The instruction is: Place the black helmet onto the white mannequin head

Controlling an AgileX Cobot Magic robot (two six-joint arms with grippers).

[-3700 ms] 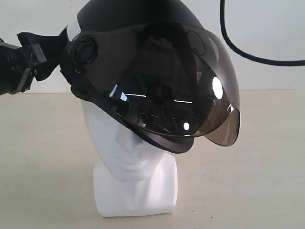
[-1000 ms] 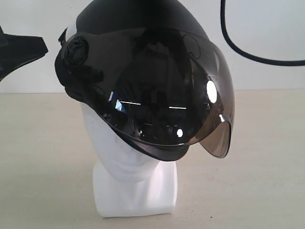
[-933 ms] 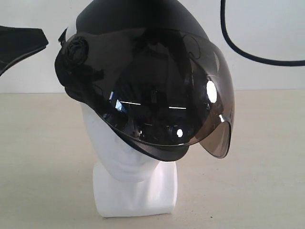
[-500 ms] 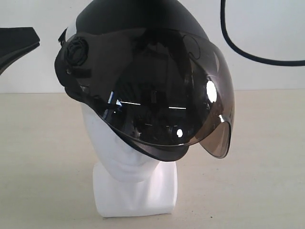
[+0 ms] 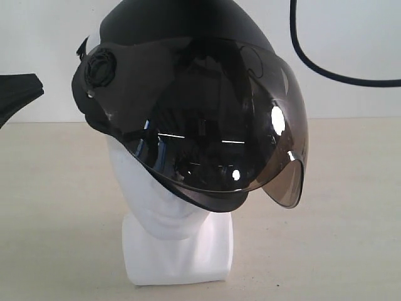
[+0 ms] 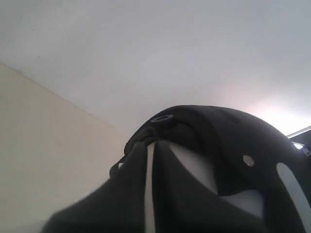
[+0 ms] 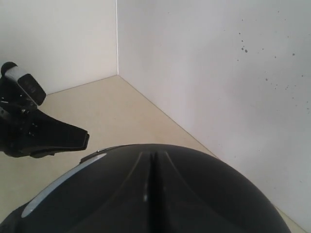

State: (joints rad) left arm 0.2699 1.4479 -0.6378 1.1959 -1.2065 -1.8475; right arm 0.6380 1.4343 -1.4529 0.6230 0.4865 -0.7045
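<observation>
Helmet [image 5: 188,94], black and visored, sits on the white mannequin head [image 5: 156,207] on the beige table [image 5: 338,207], and we see the left pincer [image 5: 25,94] shut and empty, apart at its 9 o'clock, white wall [image 5: 351,37] behind; right pincer unseen.

Left gripper [image 5: 34,91]: matte black, a flat wedge narrowing to a blunt tip.
Fingers [image 7: 58,136]: smooth black with straight edges, broad at the wrist end and slim at the tips.
Gripper body [image 7: 14,131]: black and blocky behind the fingers, with a few tiny pale specks that may be screw heads.
Knob [image 7: 19,75]: short black cylinder with a pale grey band, at the wrist end of the body, away from the tips.
Cable [image 5: 310,63]: thick, round, glossy black, smoothly curved, well apart from the left gripper; which arm it belongs to cannot be told.
</observation>
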